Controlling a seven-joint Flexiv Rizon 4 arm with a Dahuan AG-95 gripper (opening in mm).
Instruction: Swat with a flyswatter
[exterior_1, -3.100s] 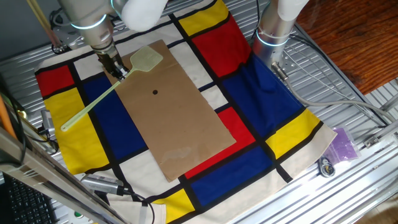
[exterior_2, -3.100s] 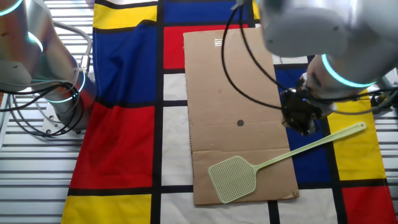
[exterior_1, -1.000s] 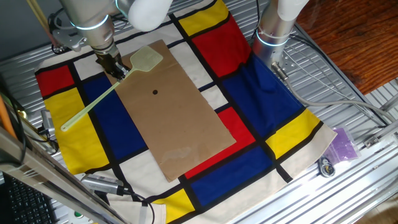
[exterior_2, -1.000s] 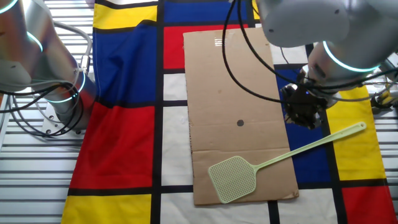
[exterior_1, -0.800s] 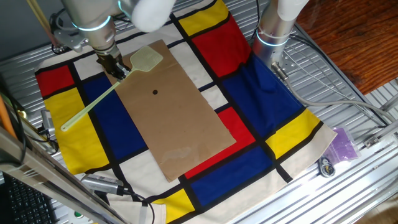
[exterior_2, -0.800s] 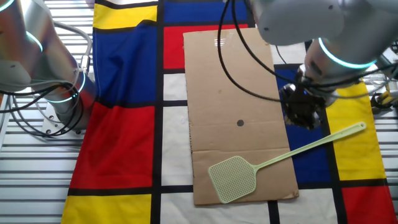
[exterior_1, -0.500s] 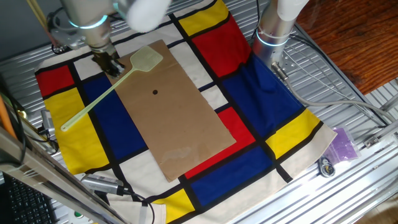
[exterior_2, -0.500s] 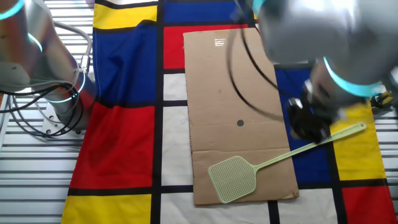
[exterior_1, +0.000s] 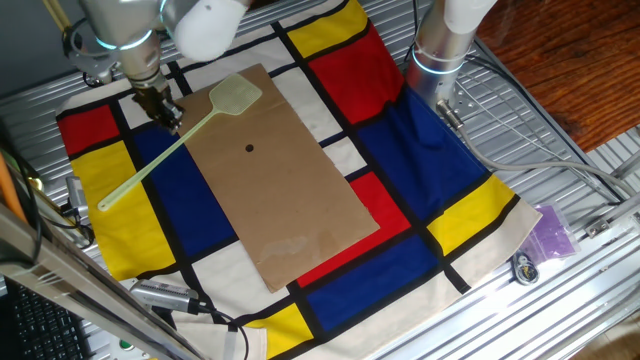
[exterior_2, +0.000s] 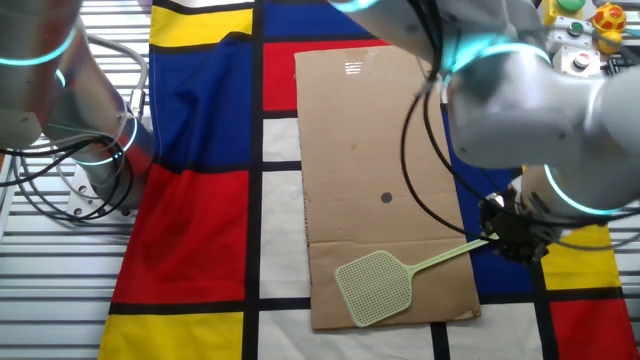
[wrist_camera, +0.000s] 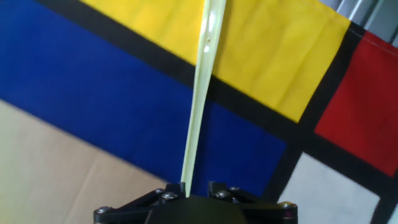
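Observation:
The pale yellow-green flyswatter (exterior_1: 235, 96) lies flat, its mesh head on the far end of the brown sheet (exterior_1: 290, 190) and its long handle slanting out over the blue and yellow cloth. In the other fixed view its head (exterior_2: 375, 288) is at the sheet's near edge, and the outer handle is hidden under my hand. My gripper (exterior_1: 163, 110) (exterior_2: 515, 238) is low over the handle's middle. In the hand view the handle (wrist_camera: 200, 93) runs down between my open jaws (wrist_camera: 196, 185), close to the left finger (wrist_camera: 169, 188).
A small black dot (exterior_1: 249, 149) (exterior_2: 387, 197) marks the sheet's middle. A second arm's base (exterior_1: 440, 50) (exterior_2: 100, 150) stands on the cloth's edge. A purple object (exterior_1: 553, 232) and cables lie on the metal table. Coloured buttons (exterior_2: 580, 15) sit at a corner.
My hand has moved along and over the flyswatter's handle, from beside it to hovering above it. The flyswatter itself has not moved.

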